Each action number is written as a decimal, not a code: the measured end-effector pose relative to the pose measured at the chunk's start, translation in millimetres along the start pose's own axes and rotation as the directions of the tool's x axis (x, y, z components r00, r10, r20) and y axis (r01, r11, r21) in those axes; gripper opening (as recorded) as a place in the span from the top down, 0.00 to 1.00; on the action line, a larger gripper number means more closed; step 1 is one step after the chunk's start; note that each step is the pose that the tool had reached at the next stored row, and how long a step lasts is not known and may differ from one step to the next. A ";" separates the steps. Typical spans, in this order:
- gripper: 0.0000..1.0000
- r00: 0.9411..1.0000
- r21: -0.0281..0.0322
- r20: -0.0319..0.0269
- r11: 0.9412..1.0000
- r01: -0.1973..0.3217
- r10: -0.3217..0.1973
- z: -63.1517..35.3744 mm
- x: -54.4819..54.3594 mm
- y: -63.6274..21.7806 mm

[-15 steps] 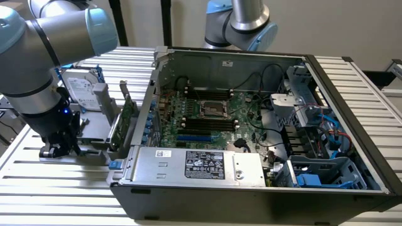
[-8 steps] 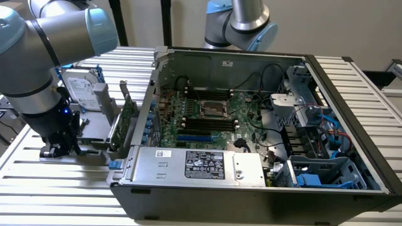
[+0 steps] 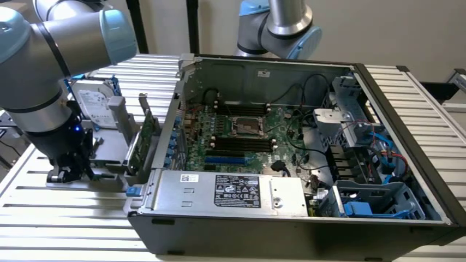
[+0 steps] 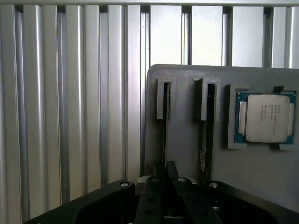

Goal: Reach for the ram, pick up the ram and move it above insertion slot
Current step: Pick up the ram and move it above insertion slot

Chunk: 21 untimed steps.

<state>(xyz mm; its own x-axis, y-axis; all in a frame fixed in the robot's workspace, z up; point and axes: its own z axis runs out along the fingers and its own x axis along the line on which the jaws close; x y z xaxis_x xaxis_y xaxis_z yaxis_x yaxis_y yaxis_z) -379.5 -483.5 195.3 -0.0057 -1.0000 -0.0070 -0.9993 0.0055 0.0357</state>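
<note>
While the arm [image 3: 43, 71] leans in from the exterior view's left, its end effector [image 3: 67, 173] is down low over a grey holder [image 3: 109, 155] that sits on the slatted metal desk [image 3: 73, 218], just beside the open computer case [image 3: 291, 240]. A hard drive [image 3: 98, 103] stands upright behind the holder, and a green card [image 3: 149, 134] with a metal bracket stands between the holder and the case wall. Inside the case the motherboard [image 3: 240, 131] lies bare, with a silver power supply box [image 3: 233, 191] near the front wall. A second arm [image 3: 280, 24] hangs behind the case, well apart from everything.

From the wrist camera, the grey holder [image 4: 187, 79] lies on the desk [image 4: 70, 93] and has two narrow slots. The ram [image 4: 165, 130] stands edge-on in the slot farther from the processor chip [image 4: 265, 117], which rests flat in its own recess. A second stick [image 4: 208, 135] stands in the other slot, between the ram and the chip. The end effector [image 4: 165, 168] has its two dark fingers [image 4: 150, 196] drawn in to a narrow point, pinching the middle of the ram, which sits seated in its slot.
</note>
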 end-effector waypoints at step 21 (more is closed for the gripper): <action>0.86 1.000 -0.012 0.001 1.000 0.009 -0.009 -50.3 -0.3 -2.2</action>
<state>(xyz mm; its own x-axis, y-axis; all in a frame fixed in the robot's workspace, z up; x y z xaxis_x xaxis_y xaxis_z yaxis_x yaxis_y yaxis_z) -375.6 -483.5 245.4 0.0035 -1.0000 -0.0081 -0.9989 -0.0039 0.0473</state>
